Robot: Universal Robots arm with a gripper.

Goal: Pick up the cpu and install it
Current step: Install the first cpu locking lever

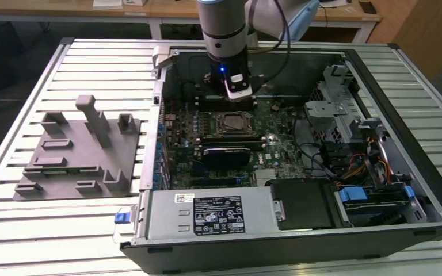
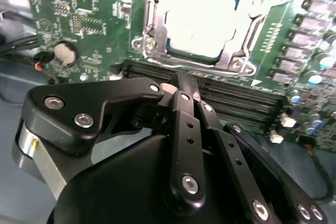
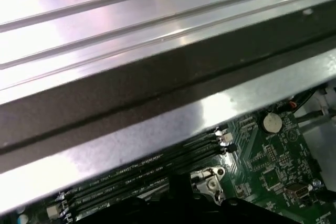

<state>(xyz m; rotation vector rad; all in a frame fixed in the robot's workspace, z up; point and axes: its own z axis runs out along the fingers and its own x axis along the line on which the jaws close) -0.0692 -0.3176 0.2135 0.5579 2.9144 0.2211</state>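
Note:
The cpu (image 2: 202, 19), a pale silvery square, lies flat inside the metal-framed socket (image 2: 149, 43) on the green motherboard (image 2: 79, 19). In the exterior view the socket (image 1: 232, 122) sits mid-board inside the open computer case. My gripper (image 1: 239, 99) hangs from the arm just behind the socket, above the board's rear part. In the second wrist view its black linkage converges to a narrow tip (image 2: 182, 81) over the memory slots beside the socket. The fingers look shut with nothing between them, apart from the cpu.
A grey slotted fixture (image 1: 75, 149) lies on the slatted table at the exterior view's left. In the case are a power supply (image 1: 205, 215), drive bays (image 1: 344, 115), cables (image 1: 359, 167) and memory slots (image 2: 241, 100). The case wall (image 3: 157, 129) runs close by.

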